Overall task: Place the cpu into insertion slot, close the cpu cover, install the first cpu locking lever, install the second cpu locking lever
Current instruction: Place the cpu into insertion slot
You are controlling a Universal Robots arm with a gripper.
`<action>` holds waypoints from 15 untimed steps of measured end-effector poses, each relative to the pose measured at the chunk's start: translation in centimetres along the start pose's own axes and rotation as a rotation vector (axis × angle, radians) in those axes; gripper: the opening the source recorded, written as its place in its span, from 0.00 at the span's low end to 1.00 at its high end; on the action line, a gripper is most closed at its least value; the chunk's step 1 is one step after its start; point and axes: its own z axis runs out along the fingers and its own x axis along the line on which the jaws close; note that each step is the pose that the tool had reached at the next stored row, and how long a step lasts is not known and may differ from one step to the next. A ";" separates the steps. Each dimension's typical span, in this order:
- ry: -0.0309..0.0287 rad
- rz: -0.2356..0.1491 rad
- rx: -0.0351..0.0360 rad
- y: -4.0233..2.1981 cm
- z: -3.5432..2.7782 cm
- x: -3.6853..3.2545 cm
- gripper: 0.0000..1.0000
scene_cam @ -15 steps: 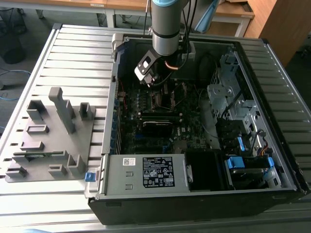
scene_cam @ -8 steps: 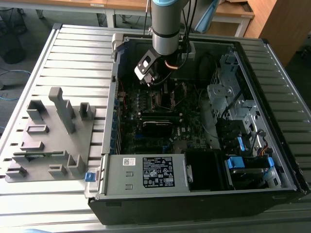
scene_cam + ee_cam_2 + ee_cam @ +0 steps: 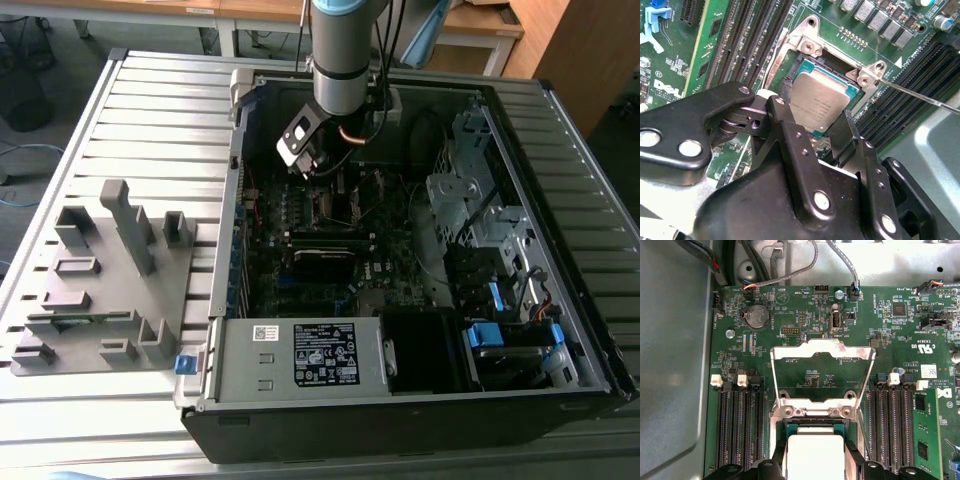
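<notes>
The gripper [image 3: 816,122] seems clamped on opposite edges of the small flat silver-grey square cpu [image 3: 819,100], likely light, stiff, fragile underneath, best held by its edges.

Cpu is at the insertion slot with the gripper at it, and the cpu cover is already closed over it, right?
Not quite. The cpu cover is open, swung up clear of the insertion slot, as the first wrist view shows. The cpu is at the slot with the gripper at it.
</notes>
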 end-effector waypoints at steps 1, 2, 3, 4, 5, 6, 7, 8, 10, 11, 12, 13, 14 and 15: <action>-0.0001 0.000 0.0001 0.00 0.01 0.00 0.54; -0.0002 0.001 0.0001 0.00 0.02 0.00 0.54; -0.0001 0.001 0.0000 0.00 0.04 0.00 0.54; 0.0001 0.001 -0.0001 0.00 0.06 0.01 0.54; -0.0001 0.001 -0.0001 0.00 0.06 0.00 0.54; -0.0001 0.002 0.0000 0.00 0.07 0.00 0.54; -0.0002 0.002 0.0000 -0.01 0.08 0.00 0.54; -0.0001 0.002 0.0000 -0.01 0.08 0.00 0.54; 0.0000 0.002 -0.0001 0.00 0.09 0.01 0.54; 0.0000 0.002 -0.0001 -0.01 0.09 0.01 0.54; 0.0000 0.002 -0.0001 0.00 0.09 0.01 0.54; 0.0003 0.002 -0.0003 0.00 0.06 0.01 0.54; 0.0011 0.002 -0.0007 0.01 0.01 0.02 0.54; 0.0006 0.002 -0.0005 0.02 -0.09 0.02 0.54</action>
